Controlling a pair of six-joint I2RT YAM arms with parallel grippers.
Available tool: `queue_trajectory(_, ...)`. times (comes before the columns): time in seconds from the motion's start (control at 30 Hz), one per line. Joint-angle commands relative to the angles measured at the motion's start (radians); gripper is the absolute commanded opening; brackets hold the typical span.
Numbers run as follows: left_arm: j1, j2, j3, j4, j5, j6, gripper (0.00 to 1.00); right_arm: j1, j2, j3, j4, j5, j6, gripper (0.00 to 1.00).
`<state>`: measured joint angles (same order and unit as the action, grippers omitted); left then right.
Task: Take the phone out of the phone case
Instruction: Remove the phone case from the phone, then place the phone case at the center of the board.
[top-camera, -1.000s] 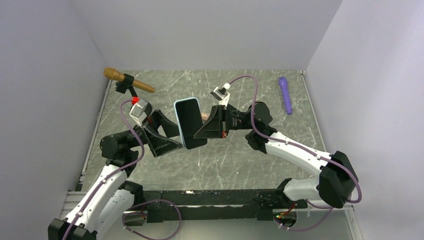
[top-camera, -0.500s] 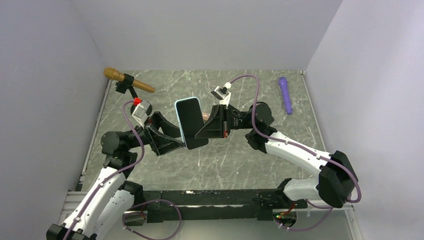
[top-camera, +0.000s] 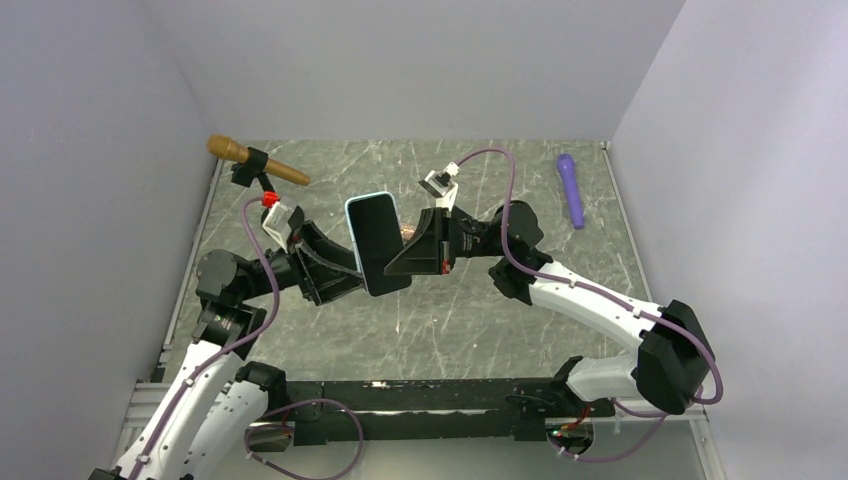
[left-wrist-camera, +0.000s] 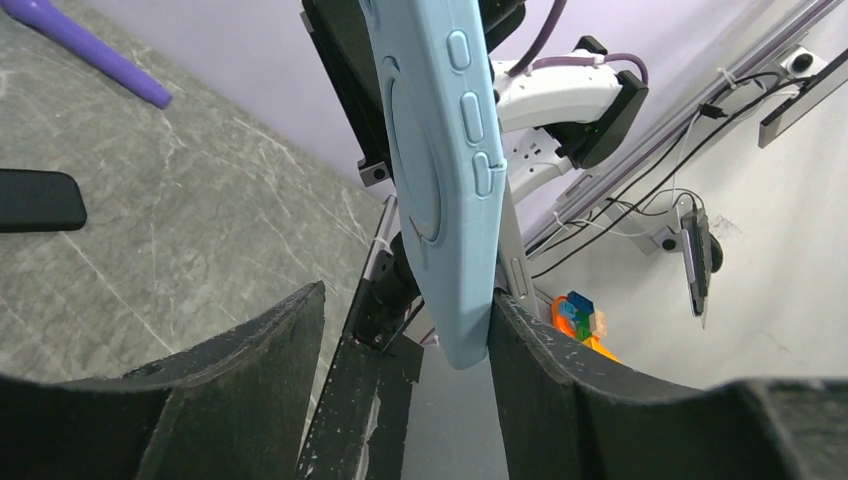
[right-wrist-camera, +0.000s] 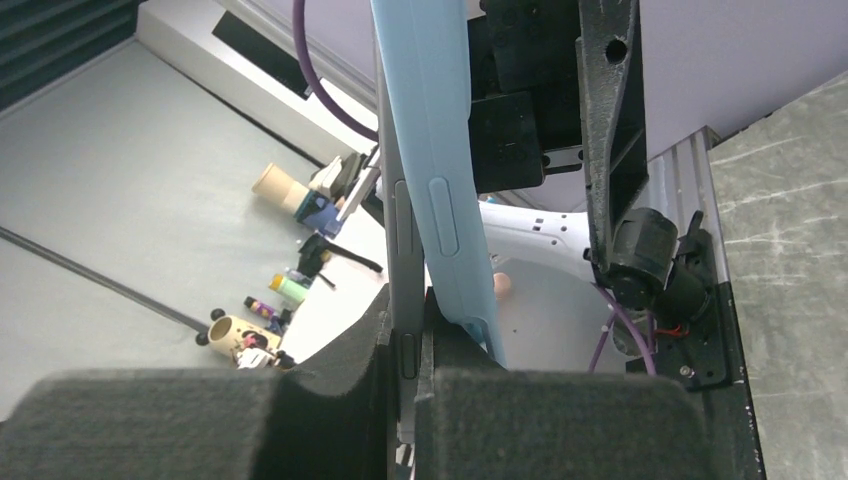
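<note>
A black-screened phone (top-camera: 378, 243) in a light blue case (top-camera: 352, 212) hangs in the air between both grippers. My right gripper (top-camera: 396, 268) is shut on the phone's grey edge (right-wrist-camera: 406, 290). There the blue case (right-wrist-camera: 435, 170) has come off the phone's corner and lies outside my right finger. My left gripper (top-camera: 350, 283) is open. In the left wrist view the case's back (left-wrist-camera: 435, 170) hangs between the wide-apart fingers. Its lower corner touches the right finger (left-wrist-camera: 560, 370), and my gripper (left-wrist-camera: 405, 315) does not clamp it.
A golden-brown microphone (top-camera: 256, 163) lies at the back left of the marble table (top-camera: 500, 330). A purple stick (top-camera: 571, 188) lies at the back right and also shows in the left wrist view (left-wrist-camera: 90, 55). A flat black object (left-wrist-camera: 40, 200) lies on the table.
My left arm's wrist has drawn back to the left and its gripper has stayed at about the same height. The phone has shifted a little left. My right arm has barely moved.
</note>
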<state>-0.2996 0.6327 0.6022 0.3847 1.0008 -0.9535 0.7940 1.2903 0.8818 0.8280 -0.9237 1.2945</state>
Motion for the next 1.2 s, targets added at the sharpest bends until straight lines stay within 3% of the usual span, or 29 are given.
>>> queue_trajectory(0.0, 0.004, 0.002, 0.079, -0.119, -0.077, 0.094, 0.62, 0.026, -0.009, 0.062, -0.036, 0.022, -0.073, 0.00)
queue_trajectory(0.23, 0.004, 0.011, 0.128, -0.280, -0.096, 0.206, 0.45, 0.029, -0.026, 0.067, -0.145, 0.047, -0.141, 0.00)
queue_trajectory(0.27, 0.004, 0.011, 0.137, -0.297, -0.100, 0.221, 0.38, 0.028, -0.028, 0.066, -0.164, 0.050, -0.149, 0.00)
queue_trajectory(0.33, 0.004, 0.008, 0.165, -0.397, -0.139, 0.273, 0.08, 0.028, -0.034, 0.073, -0.234, 0.056, -0.184, 0.00)
queue_trajectory(0.37, 0.004, 0.009, 0.186, -0.471, -0.171, 0.308, 0.00, 0.026, -0.039, 0.080, -0.296, 0.064, -0.223, 0.00)
queue_trajectory(0.5, 0.005, 0.036, 0.273, -0.719, -0.291, 0.440, 0.00, 0.007, -0.089, 0.095, -0.549, 0.156, -0.386, 0.00)
queue_trajectory(0.63, 0.012, 0.060, 0.316, -0.913, -0.476, 0.522, 0.00, -0.054, -0.170, 0.044, -0.633, 0.188, -0.429, 0.00)
queue_trajectory(0.73, 0.031, 0.101, 0.318, -1.036, -0.576, 0.571, 0.00, -0.091, -0.209, 0.056, -0.824, 0.263, -0.539, 0.00)
queue_trajectory(0.87, 0.057, 0.196, 0.262, -1.093, -0.542, 0.611, 0.00, -0.114, -0.246, 0.096, -1.026, 0.372, -0.661, 0.00)
queue_trajectory(1.17, 0.146, 0.478, 0.199, -1.046, -0.403, 0.696, 0.00, -0.126, -0.266, 0.116, -1.117, 0.365, -0.748, 0.00)
